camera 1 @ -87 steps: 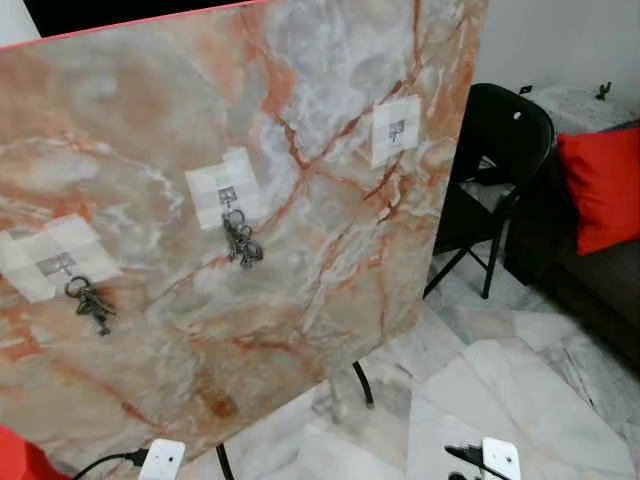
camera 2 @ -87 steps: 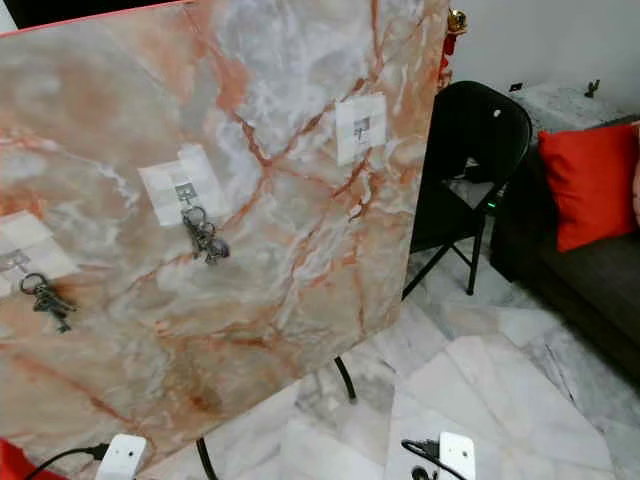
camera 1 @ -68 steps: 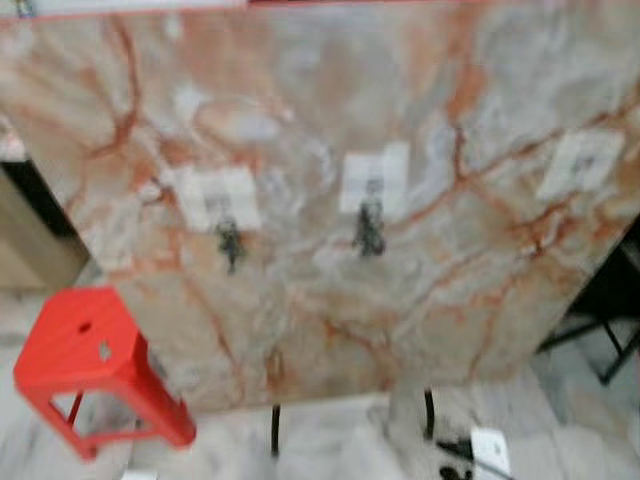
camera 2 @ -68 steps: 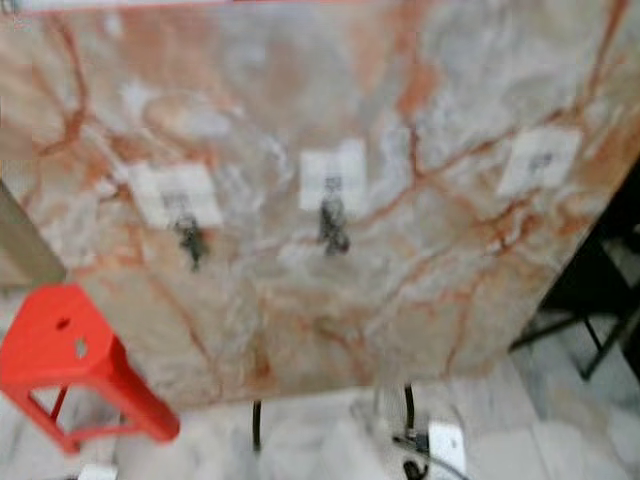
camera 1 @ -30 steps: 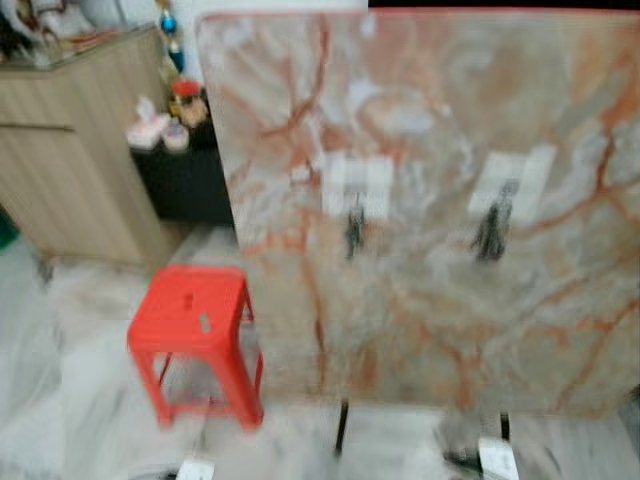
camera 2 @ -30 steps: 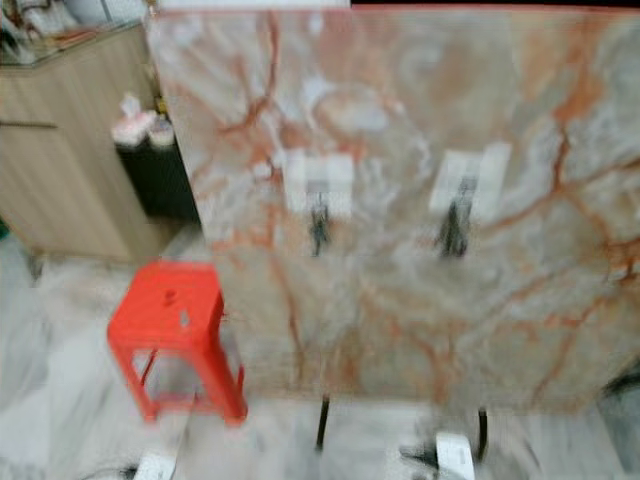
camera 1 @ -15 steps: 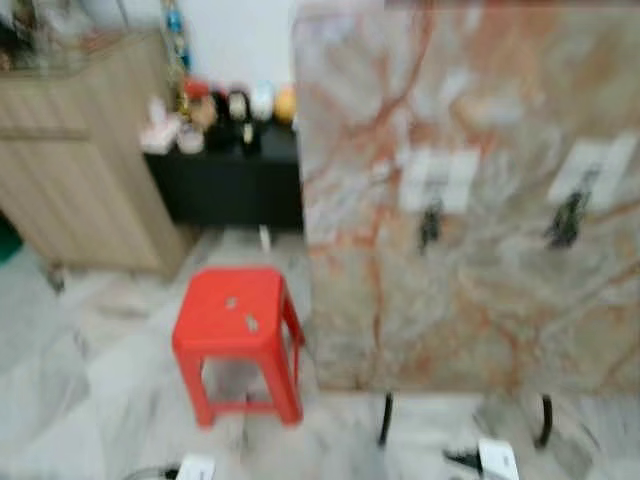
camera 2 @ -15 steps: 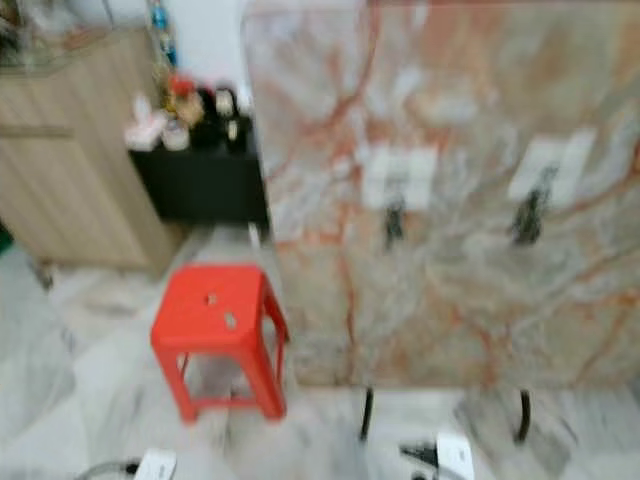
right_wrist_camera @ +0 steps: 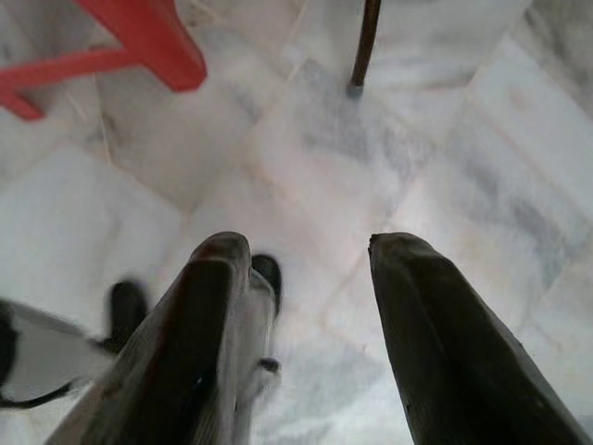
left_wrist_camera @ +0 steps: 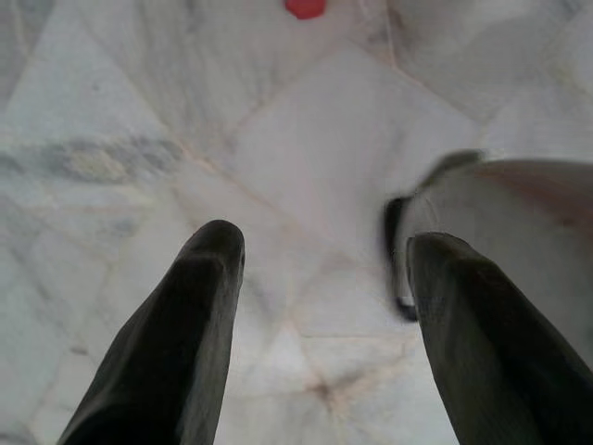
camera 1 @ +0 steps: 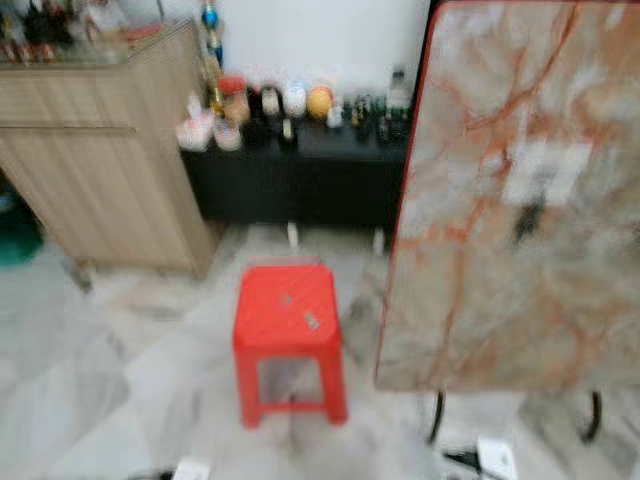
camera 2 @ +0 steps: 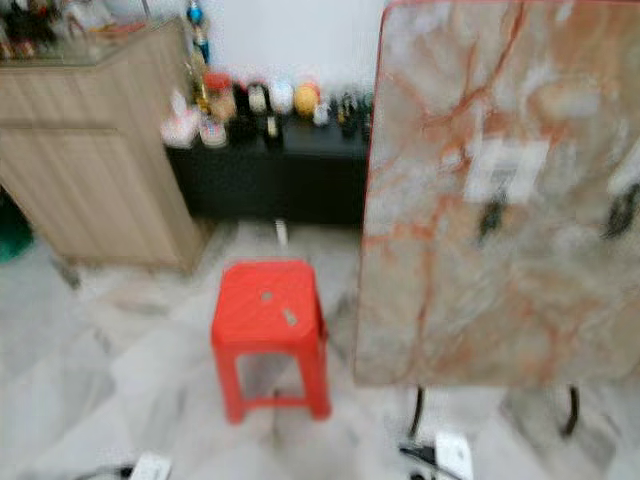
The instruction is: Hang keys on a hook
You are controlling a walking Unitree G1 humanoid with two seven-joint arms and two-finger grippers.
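- Left eye view: keys (camera 1: 528,222) hang on a hook patch on the upright marble board (camera 1: 480,300) — task apparently done; red stool (camera 1: 288,340) beside it.
- Left wrist view: left end effector (left_wrist_camera: 320,269) spread wide, empty, pointing floorward — idle.
- Right wrist view: right end effector (right_wrist_camera: 306,255) likewise parted, empty.

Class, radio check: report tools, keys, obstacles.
Left tool open, empty. Right tool open, empty. Keys hang on marble board. Red stool beside it.
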